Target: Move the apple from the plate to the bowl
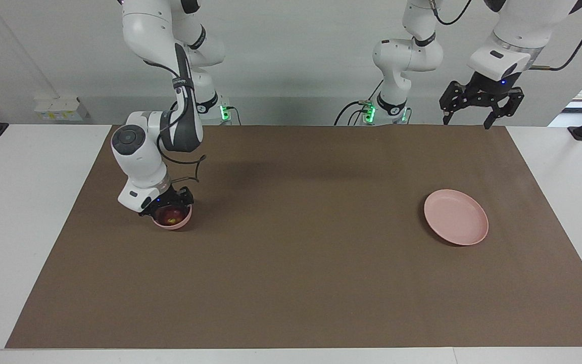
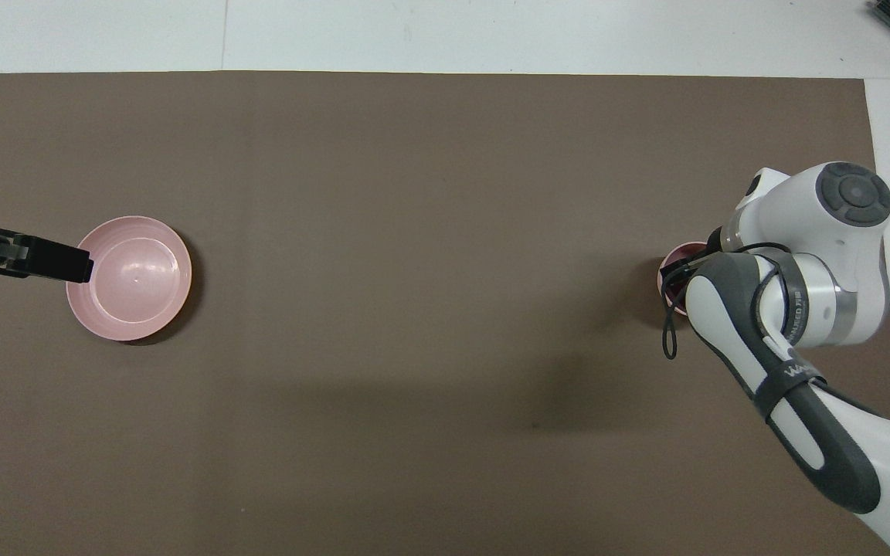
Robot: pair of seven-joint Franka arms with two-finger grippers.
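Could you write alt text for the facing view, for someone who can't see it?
The right tool sits low over a small pink bowl holding a dark red apple. A pink plate lies bare toward the left arm's end; the left tool waits raised.

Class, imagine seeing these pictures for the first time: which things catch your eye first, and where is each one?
First, the right tool, low over the small pink bowl at the right arm's end of the table, with the dark red apple lying in the bowl. Next, the wide pink plate, bare, toward the left arm's end. The left tool waits, open, high over the edge of the brown mat nearest the robots.
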